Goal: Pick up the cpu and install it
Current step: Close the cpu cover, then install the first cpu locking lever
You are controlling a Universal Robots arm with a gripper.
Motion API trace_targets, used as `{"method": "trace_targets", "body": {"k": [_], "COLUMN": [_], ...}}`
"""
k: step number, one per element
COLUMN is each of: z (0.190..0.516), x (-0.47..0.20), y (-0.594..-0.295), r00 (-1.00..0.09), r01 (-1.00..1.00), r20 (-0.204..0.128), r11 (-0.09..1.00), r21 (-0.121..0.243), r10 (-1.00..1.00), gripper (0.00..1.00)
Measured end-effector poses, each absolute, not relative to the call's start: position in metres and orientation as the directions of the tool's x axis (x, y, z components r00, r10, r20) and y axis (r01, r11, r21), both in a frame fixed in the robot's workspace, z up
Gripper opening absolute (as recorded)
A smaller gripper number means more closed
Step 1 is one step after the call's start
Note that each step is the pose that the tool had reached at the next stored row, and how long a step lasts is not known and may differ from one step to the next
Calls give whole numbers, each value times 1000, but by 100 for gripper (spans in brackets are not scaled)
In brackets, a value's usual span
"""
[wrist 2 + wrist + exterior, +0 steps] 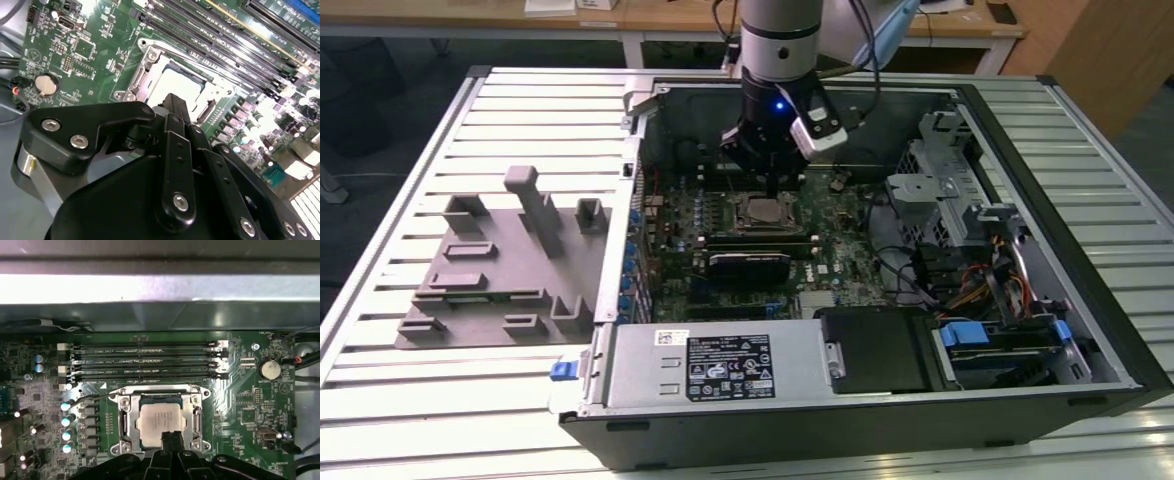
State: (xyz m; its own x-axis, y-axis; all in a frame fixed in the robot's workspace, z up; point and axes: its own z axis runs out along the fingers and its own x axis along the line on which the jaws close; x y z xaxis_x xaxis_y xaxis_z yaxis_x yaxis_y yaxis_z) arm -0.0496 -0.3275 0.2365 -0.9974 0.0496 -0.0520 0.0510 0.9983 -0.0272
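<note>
One cpu (159, 421) is seen lying flat inside the one metal-framed socket (128, 415) on the green board (240, 410). One hand (171, 439) is held directly over it. Its two fingers (167, 440) are pressed together with nothing pinched between them, and their tips are at the cpu's edge; whether it is touched cannot be told. Four long memory slots (145, 360) are counted beside the socket, and one round coin battery (270, 369) farther off. In the exterior view, one open computer case (1107, 330) is laid on the slatted counter (400, 170), with one grey moulded tray (480, 290) beside it.
</note>
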Motion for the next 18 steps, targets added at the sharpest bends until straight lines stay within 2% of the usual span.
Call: {"method": "trace_targets", "body": {"k": [18], "z": [240], "x": [-53], "y": [-328], "r00": [-997], "r01": [51], "r20": [-52], "r11": [998], "r21": [-27], "r10": [50], "gripper": [11]}}
